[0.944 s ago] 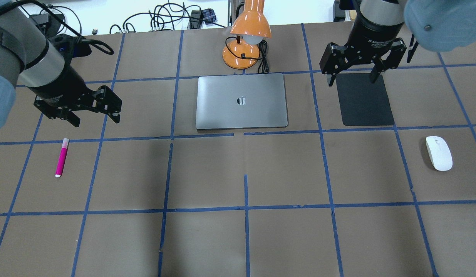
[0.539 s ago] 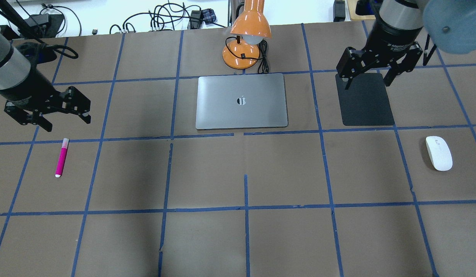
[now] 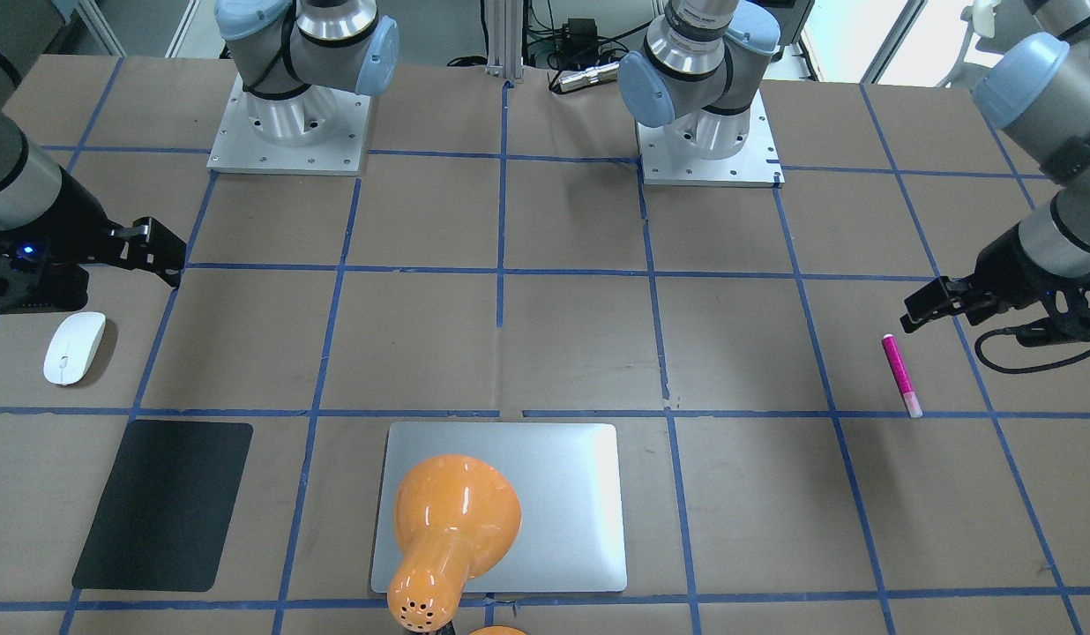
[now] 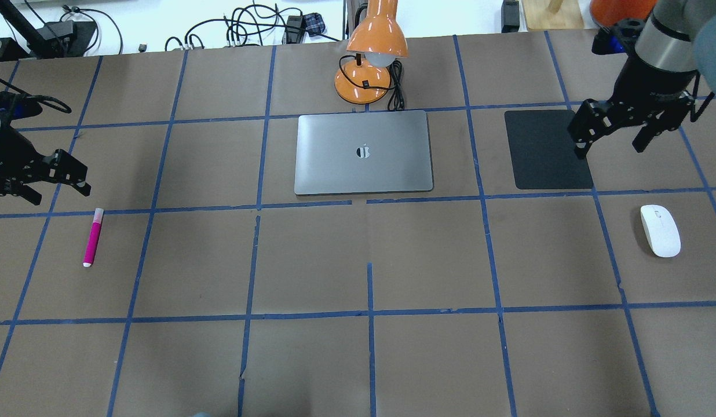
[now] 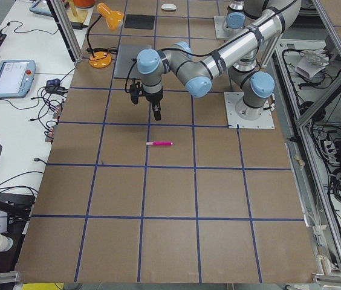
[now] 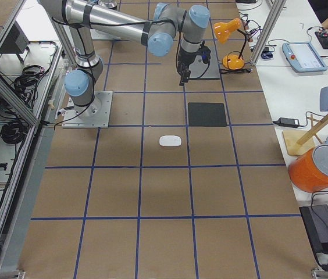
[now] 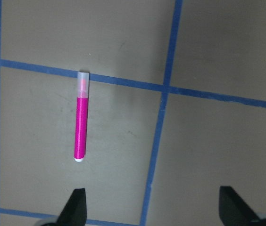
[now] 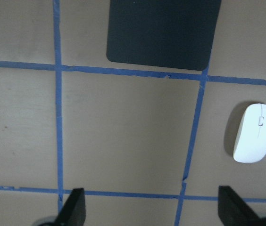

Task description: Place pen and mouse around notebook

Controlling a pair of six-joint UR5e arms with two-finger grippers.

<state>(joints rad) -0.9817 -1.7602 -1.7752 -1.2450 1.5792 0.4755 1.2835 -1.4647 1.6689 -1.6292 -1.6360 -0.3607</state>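
Note:
The magenta pen lies on the brown table at the left, its pale cap pointing away from me. My left gripper hovers open just beyond and left of that cap. In the left wrist view the pen lies ahead of the left fingertip. The white mouse rests at the far right. My right gripper hangs open over the right edge of the black mat, beyond and left of the mouse. The silver notebook lies closed at the centre back.
An orange desk lamp with its cord stands just behind the notebook. A black mat lies right of the notebook. Cables and chargers line the far table edge. Blue tape lines grid the table.
My left gripper has swung left towards the table's left edge. My right gripper has moved right across the black mat. Both stay open; pen, mouse and notebook have not moved.

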